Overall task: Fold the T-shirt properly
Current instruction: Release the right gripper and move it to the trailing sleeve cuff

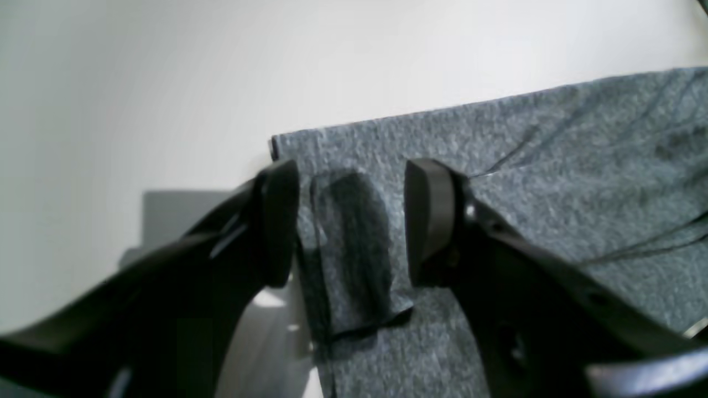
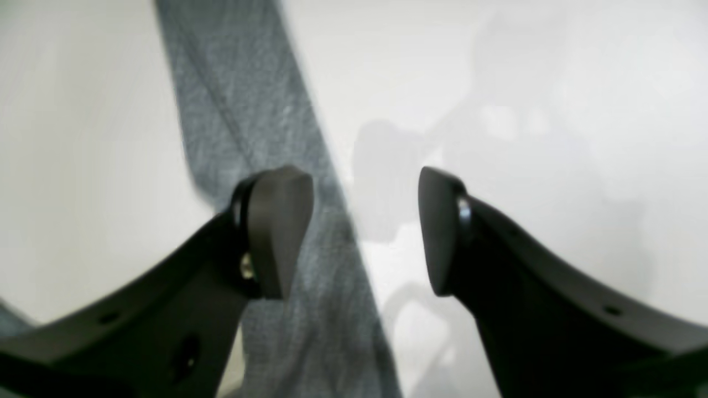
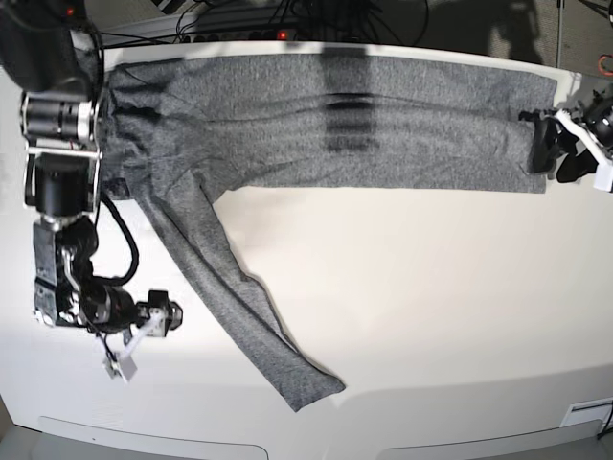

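We're at the grab stage: T-shirt (image 3: pixel 326 125) lies along the surface's (image 3: pixel 431 307) far edge. Left gripper (image 1: pixel 351 221) open w/ hem corner between jaws, right gripper (image 2: pixel 365 232) open, empty, over sleeve (image 2: pixel 243 110). Next: pinch both.

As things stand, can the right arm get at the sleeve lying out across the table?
Probably yes. The right gripper hangs open just above the sleeve of the T-shirt, one finger already over the fabric, and nothing lies between them on the table.
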`<move>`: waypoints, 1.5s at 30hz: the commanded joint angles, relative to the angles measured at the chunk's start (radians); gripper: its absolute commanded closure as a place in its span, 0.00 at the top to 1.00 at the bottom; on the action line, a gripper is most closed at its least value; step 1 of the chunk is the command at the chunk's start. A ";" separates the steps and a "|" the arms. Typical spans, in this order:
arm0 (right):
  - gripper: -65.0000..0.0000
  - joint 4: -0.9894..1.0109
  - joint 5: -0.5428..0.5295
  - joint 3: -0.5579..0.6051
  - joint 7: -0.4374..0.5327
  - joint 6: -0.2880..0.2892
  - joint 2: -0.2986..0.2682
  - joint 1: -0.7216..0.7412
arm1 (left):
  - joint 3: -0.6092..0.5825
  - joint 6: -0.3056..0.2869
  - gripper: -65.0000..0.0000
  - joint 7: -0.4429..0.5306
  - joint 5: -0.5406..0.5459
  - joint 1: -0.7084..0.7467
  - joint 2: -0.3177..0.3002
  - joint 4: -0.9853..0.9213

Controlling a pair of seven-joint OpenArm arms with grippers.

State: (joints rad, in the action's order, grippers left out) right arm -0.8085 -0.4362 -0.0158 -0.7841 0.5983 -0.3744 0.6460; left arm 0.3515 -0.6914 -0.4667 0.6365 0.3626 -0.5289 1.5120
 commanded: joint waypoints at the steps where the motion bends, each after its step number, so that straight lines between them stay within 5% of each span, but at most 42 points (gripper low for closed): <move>1: 0.53 0.026 0.008 0.006 0.028 0.002 -0.001 0.050 | 0.009 -0.007 0.46 0.027 0.019 -0.005 -0.020 0.016; 15: 0.53 0.352 0.358 0.016 0.248 -0.057 0.145 0.177 | 0.009 -0.007 0.46 0.035 0.019 -0.008 -0.017 0.016; 27: 0.53 0.447 0.381 0.016 0.233 -0.058 0.153 0.176 | 0.009 -0.007 0.46 0.035 0.019 -0.008 -0.018 0.016; 45: 0.03 0.468 0.381 0.016 0.145 -0.056 0.167 0.151 | 0.009 -0.007 0.46 0.039 0.018 -0.014 -0.018 0.016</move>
State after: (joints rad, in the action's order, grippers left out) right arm -0.3412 -0.0586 0.0006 -0.5919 0.5346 -0.2127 0.7891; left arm 0.3515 -0.6914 -0.4511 0.6365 0.3565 -0.5262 1.5120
